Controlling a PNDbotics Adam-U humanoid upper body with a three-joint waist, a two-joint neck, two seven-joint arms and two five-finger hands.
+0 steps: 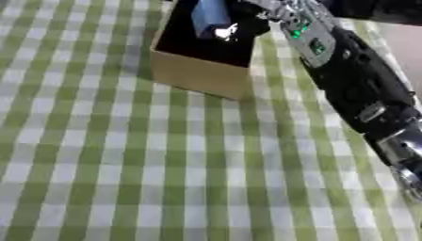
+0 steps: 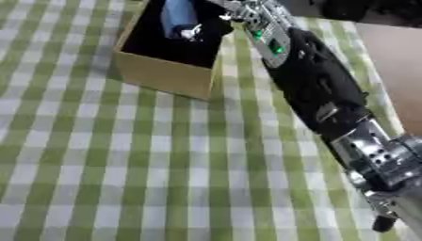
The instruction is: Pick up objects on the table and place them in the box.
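A cardboard box (image 1: 198,73) with a dark inside stands at the top middle of the checked table. A blue object (image 1: 210,16) lies inside it, toward the back, with a small white glint by its near end. My right arm (image 1: 354,80) stretches from the lower right edge up across the table. Its hand (image 1: 250,24) is over the box's right rim, right beside the blue object; the dark interior hides how the hand stands and whether it touches the object. My left hand shows in neither view.
A green and white checked cloth (image 1: 124,164) covers the table. Past its right edge runs a plain brownish strip (image 2: 395,56). A dark shape (image 2: 362,9) fills the top right corner.
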